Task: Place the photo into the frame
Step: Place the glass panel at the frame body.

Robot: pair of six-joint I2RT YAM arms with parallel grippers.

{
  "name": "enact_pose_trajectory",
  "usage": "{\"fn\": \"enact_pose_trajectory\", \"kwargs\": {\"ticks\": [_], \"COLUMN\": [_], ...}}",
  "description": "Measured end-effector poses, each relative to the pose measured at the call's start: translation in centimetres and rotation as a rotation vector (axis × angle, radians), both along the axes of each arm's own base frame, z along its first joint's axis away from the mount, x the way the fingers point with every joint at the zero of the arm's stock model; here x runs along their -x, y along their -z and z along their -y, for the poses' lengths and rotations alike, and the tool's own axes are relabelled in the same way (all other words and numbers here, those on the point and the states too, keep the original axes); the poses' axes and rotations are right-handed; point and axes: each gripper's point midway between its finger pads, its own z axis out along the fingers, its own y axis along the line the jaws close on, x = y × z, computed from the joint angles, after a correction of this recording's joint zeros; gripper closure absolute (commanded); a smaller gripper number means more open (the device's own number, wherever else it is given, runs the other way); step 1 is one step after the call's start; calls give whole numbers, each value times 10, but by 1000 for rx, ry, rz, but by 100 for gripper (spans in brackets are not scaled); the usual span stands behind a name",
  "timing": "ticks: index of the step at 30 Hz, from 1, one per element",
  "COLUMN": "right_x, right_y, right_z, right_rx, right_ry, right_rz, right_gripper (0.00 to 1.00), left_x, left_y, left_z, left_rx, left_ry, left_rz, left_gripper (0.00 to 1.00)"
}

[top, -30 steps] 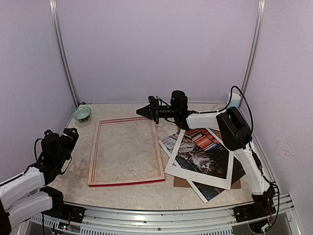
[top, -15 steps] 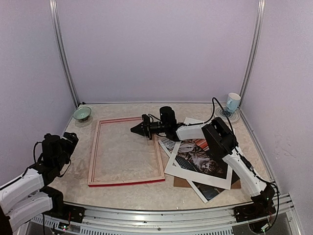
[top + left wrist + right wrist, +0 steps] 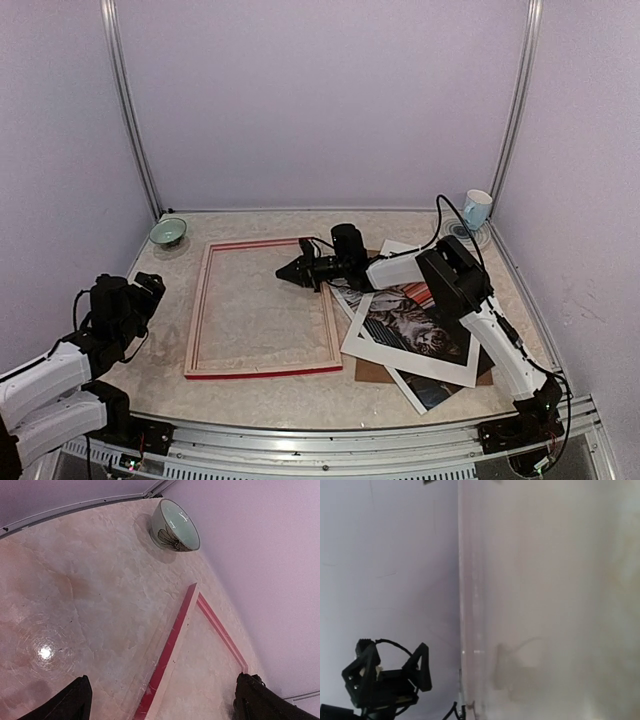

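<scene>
We are holding our right gripper (image 3: 284,273) pinched shut on a thin clear sheet over the thin red rectangular frame (image 3: 260,372). The cat photo print (image 3: 405,326) is lying just to its right, skewed diagonally under a white card mat (image 3: 365,345), nearer this arm. Our left gripper (image 3: 148,288) is gaping wide, holding nothing.

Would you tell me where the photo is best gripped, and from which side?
Probably the near corner of the photo, which sticks out from under the mat towards the front. Come in low from the front: the sheet lies flat and the mat covers its middle.
</scene>
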Motion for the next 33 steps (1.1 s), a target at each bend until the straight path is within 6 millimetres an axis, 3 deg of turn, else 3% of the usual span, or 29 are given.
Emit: {"fn": "enact_pose_trajectory", "kwargs": {"ticks": [8,16,21,25,33], "right_x": [2,3,2,5,18], "right_y": [1,-42,-52,-47,-10], "right_z": [15,19,21,25,35], "right_rx": [66,39,60,91,166], "right_ry": [30,48,57,60,45], "right_rz": [20,73,85,84,39], "right_gripper": [100,100,100,100,100], "left_x": [0,1,1,1,1], "left_y": [0,-4,-4,-4,-3], "left_z": [0,-3,-4,-4,-3], "left_rx": [0,-4,-4,-4,-6], "left_ry": [-5,-20,-21,-20,-19], "left_rz": [1,13,15,15,9], "left_gripper": [1,1,1,1,1]}}
